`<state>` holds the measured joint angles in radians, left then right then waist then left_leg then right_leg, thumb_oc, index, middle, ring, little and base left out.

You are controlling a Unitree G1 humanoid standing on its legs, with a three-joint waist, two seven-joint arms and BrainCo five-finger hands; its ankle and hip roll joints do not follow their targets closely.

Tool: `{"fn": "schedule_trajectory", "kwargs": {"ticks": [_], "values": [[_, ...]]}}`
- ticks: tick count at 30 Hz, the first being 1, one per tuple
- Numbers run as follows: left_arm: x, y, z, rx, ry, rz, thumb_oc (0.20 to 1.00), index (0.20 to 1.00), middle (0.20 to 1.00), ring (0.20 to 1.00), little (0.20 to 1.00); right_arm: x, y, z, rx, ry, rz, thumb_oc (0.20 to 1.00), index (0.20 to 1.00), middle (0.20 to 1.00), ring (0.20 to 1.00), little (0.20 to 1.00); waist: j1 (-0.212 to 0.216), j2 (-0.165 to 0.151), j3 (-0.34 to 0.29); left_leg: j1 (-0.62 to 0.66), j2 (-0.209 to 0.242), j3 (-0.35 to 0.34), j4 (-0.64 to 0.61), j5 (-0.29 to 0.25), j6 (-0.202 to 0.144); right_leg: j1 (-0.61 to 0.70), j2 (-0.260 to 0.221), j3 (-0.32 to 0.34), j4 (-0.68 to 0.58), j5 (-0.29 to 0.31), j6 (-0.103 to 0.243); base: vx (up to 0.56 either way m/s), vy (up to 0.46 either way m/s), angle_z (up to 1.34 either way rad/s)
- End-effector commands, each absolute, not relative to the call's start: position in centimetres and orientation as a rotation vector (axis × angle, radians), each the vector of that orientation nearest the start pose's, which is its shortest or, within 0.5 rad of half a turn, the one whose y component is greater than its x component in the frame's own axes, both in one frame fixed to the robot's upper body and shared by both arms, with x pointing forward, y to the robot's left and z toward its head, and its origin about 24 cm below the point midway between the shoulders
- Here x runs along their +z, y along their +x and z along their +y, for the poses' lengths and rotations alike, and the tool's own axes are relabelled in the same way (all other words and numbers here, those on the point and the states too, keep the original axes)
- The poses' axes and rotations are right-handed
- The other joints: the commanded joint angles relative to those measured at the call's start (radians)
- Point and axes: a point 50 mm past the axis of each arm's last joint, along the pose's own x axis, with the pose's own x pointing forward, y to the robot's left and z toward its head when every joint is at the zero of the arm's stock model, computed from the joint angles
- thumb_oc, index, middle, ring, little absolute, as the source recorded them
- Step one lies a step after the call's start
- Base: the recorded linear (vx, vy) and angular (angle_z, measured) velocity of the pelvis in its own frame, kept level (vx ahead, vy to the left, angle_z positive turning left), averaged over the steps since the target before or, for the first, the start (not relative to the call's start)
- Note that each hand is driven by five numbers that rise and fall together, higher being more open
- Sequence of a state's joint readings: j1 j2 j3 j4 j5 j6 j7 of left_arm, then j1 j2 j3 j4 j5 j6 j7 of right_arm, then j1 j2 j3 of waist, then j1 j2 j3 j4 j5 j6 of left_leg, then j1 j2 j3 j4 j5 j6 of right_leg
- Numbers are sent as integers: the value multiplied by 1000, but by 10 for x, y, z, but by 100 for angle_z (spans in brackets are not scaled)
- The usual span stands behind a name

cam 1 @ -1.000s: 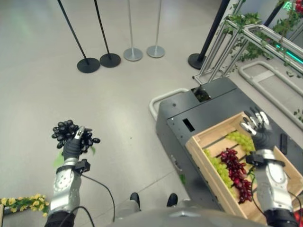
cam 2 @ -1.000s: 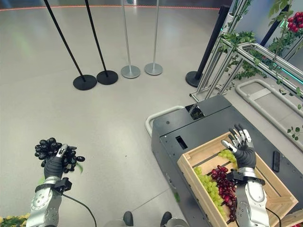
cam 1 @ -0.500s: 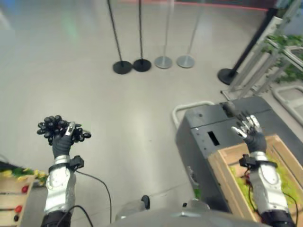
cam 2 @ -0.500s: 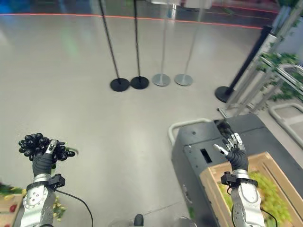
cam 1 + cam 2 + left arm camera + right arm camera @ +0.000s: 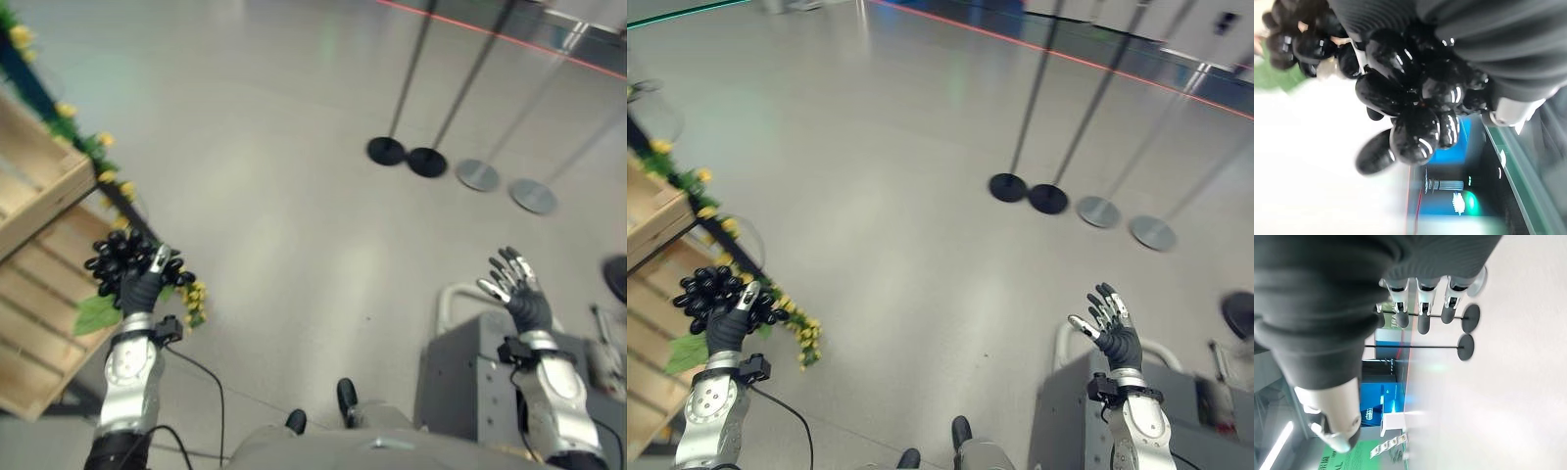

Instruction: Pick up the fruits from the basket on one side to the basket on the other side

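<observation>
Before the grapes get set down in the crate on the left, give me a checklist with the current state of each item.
1. Black grapes held in left hand: ok, fingers curled round the bunch, also seen in the left wrist view.
2. Wooden crate in view: ok, it lies at the robot's left, edged with yellow flowers.
3. Grapes over the crate: not ok, they hang by its near edge, about over the flowers.
4. Crate has room: cannot tell, just part of its slats shows.
5. Right hand free: ok, fingers spread, holding nothing, raised over the grey cart.
</observation>
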<state>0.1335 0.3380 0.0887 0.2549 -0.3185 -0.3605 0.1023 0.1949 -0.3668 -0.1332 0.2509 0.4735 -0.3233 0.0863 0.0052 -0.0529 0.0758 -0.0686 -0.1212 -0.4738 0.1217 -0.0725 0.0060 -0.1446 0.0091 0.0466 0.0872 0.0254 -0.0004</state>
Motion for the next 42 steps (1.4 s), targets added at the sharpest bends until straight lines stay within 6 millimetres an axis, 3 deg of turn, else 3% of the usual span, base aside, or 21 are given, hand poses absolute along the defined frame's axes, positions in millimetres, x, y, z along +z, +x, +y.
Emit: {"fn": "schedule_trajectory", "kwargs": {"ticks": [1,2,6,7,8,10,12,14,15,17,21,26,40,42], "values": [[68,234,266,214,153,-274,200,200,200,200,200,44,208,-285,-209,35,-165,1000,1000,1000,1000,1000,-24,-10,-10,23,-3,-17,-31,39,-41,29,-31,-12,14,-48,99,-34,-249,102],[64,234,263,201,129,-259,200,200,200,200,200,44,208,-286,-208,22,-162,1000,1000,1000,1000,1000,-22,-11,-10,5,17,-31,-34,56,-59,48,-27,-60,3,-58,89,-46,-315,89],[62,237,256,167,145,-244,200,200,200,200,200,48,205,-293,-233,21,-177,1000,1000,1000,1000,1000,-24,-13,0,-43,35,-29,-51,100,-80,82,-26,-140,-35,-68,78,-109,-182,99],[61,239,254,164,140,-242,200,200,200,200,200,51,205,-295,-244,13,-190,1000,1000,1000,1000,1000,-32,-15,8,-72,44,39,-42,101,-80,93,-36,-163,-43,-71,79,-185,3,110],[61,242,251,157,138,-243,200,200,200,200,200,54,206,-298,-259,3,-206,1000,1000,1000,1000,1000,-51,-16,20,-117,60,176,-15,107,-77,92,-55,-187,-45,-62,89,-207,41,118],[62,245,249,145,132,-243,200,200,200,200,200,59,210,-299,-269,-13,-222,1000,1000,1000,1000,1000,-60,-20,35,-134,99,348,51,61,-67,76,-82,-212,-35,-44,94,-196,31,100],[62,245,251,139,156,-243,200,200,200,200,200,59,212,-298,-267,-3,-227,1000,1000,1000,1000,1000,-68,-25,38,-118,111,405,138,4,-61,65,-101,-244,-28,-36,85,-135,-9,47],[62,244,250,133,157,-242,200,200,200,200,200,57,211,-298,-266,2,-219,1000,1000,1000,1000,1000,-70,-22,32,-102,117,416,121,-5,-59,62,-99,-252,-26,-42,80,-38,22,43],[62,243,251,126,168,-240,200,200,200,200,200,53,208,-299,-275,8,-204,1000,1000,1000,1000,1000,-81,-14,20,-54,141,464,82,-32,-54,61,-98,-279,-21,-56,78,45,58,40],[60,241,248,113,159,-235,200,200,200,200,200,48,204,-302,-305,26,-190,1000,1000,1000,1000,1000,-95,5,8,-19,172,516,-19,7,-58,77,-93,-306,-27,-53,90,74,97,48],[58,238,249,103,175,-223,200,200,200,200,200,41,204,-300,-311,21,-161,1000,1000,1000,1000,1000,-89,4,5,5,172,529,-59,24,-61,95,-103,-310,-31,-47,98,45,94,36],[57,232,254,105,188,-208,200,200,200,200,200,34,210,-290,-282,26,-124,1000,1000,1000,1000,1000,-61,-22,5,15,156,542,-50,8,-43,105,-132,-296,-28,-29,114,23,99,4],[52,221,262,118,251,-174,200,200,200,200,200,23,207,-283,-246,19,-69,1000,1000,1000,1000,1000,-47,-51,-5,35,139,562,-66,-4,-18,94,-136,-254,-29,-2,136,14,47,-12],[59,219,263,126,234,-207,200,200,200,200,200,20,204,-283,-248,16,-53,1000,1000,1000,1000,1000,-49,-51,-10,44,139,566,-85,2,-19,94,-133,-254,-37,1,138,35,18,-6]]}}
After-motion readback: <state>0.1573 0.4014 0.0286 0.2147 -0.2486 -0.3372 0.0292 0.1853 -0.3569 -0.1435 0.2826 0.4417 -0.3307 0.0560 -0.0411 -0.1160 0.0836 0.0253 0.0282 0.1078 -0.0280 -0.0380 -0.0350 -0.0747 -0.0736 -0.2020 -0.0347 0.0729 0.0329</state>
